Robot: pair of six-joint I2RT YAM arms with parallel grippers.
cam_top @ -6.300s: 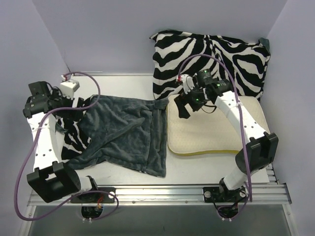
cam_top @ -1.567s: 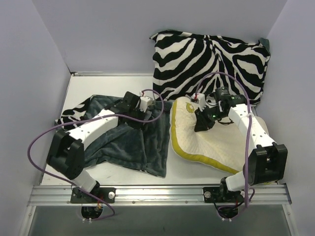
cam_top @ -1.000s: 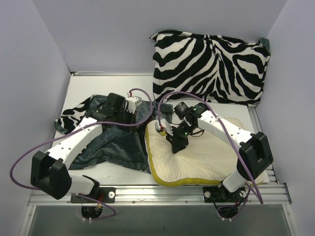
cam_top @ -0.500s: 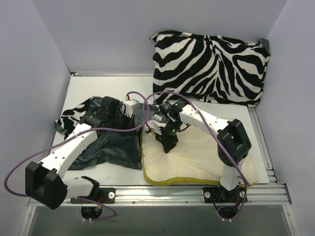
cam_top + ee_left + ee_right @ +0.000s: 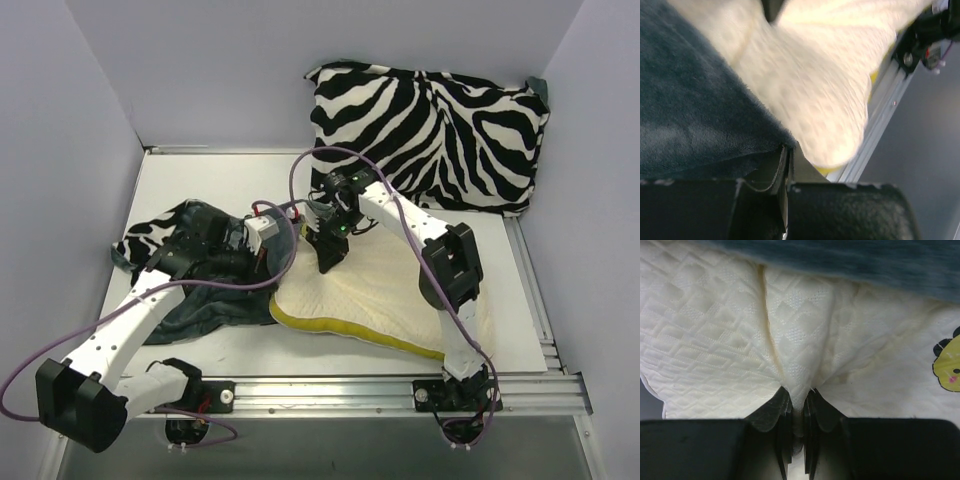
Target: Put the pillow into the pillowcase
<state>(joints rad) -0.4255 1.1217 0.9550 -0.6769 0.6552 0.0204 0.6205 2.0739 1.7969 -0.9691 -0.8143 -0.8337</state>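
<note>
Right pincer (image 5: 797, 405): clenched on a raised fold of the pillow (image 5: 715, 340), seen in the wrist view as quilted cream fabric pinched between both fingers. The small emblem (image 5: 950, 365) sits at the right edge of that frame.

Top view: my grip is at the pillow's upper-left end, near the frame centre. From there the pillow's long axis runs down and to the right across the worktop (image 5: 230, 190), with the yellow piped edge along its lower side.

Key relation: the pillowcase (image 5: 190, 305) lies directly left of my right pincer. Its grey-teal plush fills the top strip of the right wrist frame, just beyond the pinched fold. The pillow's left end touches the plush. I cannot tell whether it is inside the mouth yet.

Left pincer (image 5: 785, 160): appears clamped on the pillowcase edge, with the pillow bulging just beside it. This arm is the nearer one to the opening.

Judgement: the next push goes leftward along the pillow's axis while the left side holds the mouth up.

Zebra cushion (image 5: 430, 130): upper right, well apart, not involved.
</note>
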